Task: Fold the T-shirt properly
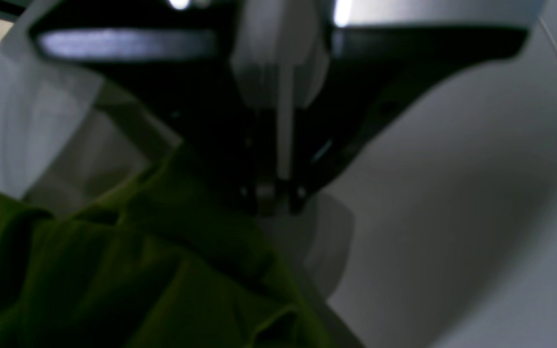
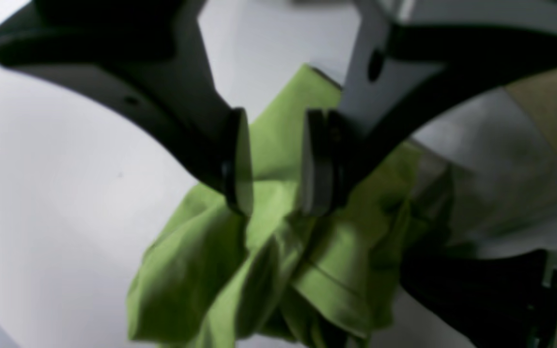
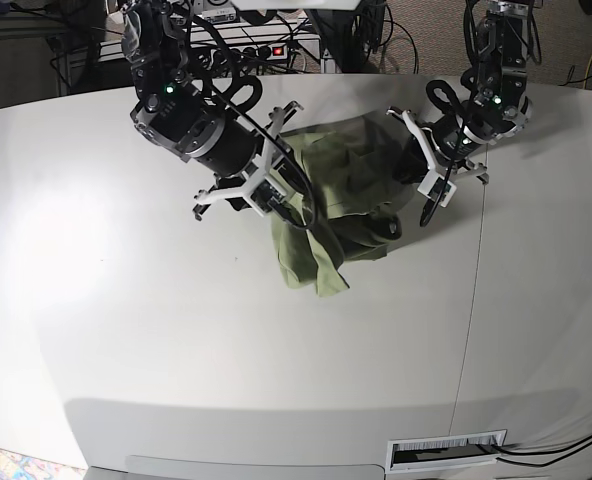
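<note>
Lying bunched on the pale table (image 3: 196, 340), the olive-green T-shirt (image 3: 351, 170) sits between and partly beneath the two arms in the base view, its narrow folds trailing toward the near side. That view gives its whole crumpled spread but hides the gripper tips. The right wrist view fills this in: the right gripper (image 2: 278, 203) has its fingers spread, with green cloth showing through the gap and a raised fold right by the tips — whether they touch it, I cannot tell. A dark part of the other arm also enters at its lower right. The left wrist view, dim and blurred, shows the left gripper (image 1: 281, 198) slightly parted at the shirt's edge, with bare grey table beside it — a narrow gap that the base view conceals.
</note>
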Robot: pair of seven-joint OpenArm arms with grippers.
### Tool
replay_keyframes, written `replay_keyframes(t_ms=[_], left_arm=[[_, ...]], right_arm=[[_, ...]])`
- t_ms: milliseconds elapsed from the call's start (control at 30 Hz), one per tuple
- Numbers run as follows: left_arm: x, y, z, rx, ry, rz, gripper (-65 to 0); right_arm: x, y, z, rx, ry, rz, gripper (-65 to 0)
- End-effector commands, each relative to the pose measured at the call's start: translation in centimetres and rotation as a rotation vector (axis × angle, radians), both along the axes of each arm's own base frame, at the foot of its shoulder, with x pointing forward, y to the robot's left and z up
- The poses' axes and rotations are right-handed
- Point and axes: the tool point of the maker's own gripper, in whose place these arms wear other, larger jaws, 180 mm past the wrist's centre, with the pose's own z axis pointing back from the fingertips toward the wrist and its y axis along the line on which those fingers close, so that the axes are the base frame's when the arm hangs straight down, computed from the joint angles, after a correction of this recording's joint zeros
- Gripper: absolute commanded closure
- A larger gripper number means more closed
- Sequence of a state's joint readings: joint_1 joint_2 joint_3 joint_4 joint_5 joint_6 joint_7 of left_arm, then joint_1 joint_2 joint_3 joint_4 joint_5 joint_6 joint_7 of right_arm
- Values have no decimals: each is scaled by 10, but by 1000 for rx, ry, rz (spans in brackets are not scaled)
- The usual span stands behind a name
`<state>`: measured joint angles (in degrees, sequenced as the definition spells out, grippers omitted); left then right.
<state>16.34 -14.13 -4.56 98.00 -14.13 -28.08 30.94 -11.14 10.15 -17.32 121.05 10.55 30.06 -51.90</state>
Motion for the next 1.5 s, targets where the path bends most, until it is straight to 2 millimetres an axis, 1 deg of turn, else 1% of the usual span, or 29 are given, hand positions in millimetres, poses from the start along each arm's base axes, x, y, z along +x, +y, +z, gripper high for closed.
replay_keyframes(t_ms=[0,133,233,300,467,500,633,733,800,867,933,1000,1100,1233,1300,1367,1467], left_arm=[[-3,6,-4,39,15,-3,-50],[-3,6,-4,38,15,-3,-50],[-3,5,-4,35,15,-2,-50],[-2,4,-3,22,15,0,-50],[-2,3,-2,12,15,2,-50],[-2,3,-2,12,15,2,-50],[-2,2,-2,6,16,3,-50],[-2,0,0,-11,16,6,-50],[-3,-1,1,-24,17,8,-50],[-3,-2,1,-29,18,5,-50],[-5,-2,0,-28,21,5,-50],[-6,-2,-1,-28,25,5,-50],[-8,-2,-2,-28,29,5,-50],[-9,-2,-2,-28,31,5,-50],[-9,-2,-2,-28,31,5,-50],[-9,-2,-2,-28,31,5,-50],[-9,-2,-2,-27,31,5,-50]], right_arm=[[6,2,8,24,-37,1,-187],[11,0,-5,18,-11,-6,-186],[16,1,-7,27,-15,-7,-185],[19,1,-4,33,-29,-6,-171],[25,3,4,47,-60,-4,-20],[26,3,5,51,-65,-4,0],[35,8,19,85,-116,3,0],[49,14,29,119,-151,-1,0],[61,22,27,153,-144,-12,0],[73,31,18,190,-115,-25,0],[84,44,11,222,-88,-26,0],[93,60,10,249,-75,-11,0],[105,87,21,252,-103,34,0],[117,121,47,235,-178,99,0],[121,129,55,216,-202,112,0],[125,131,57,208,-216,114,0],[126,131,50,201,-197,114,0]])
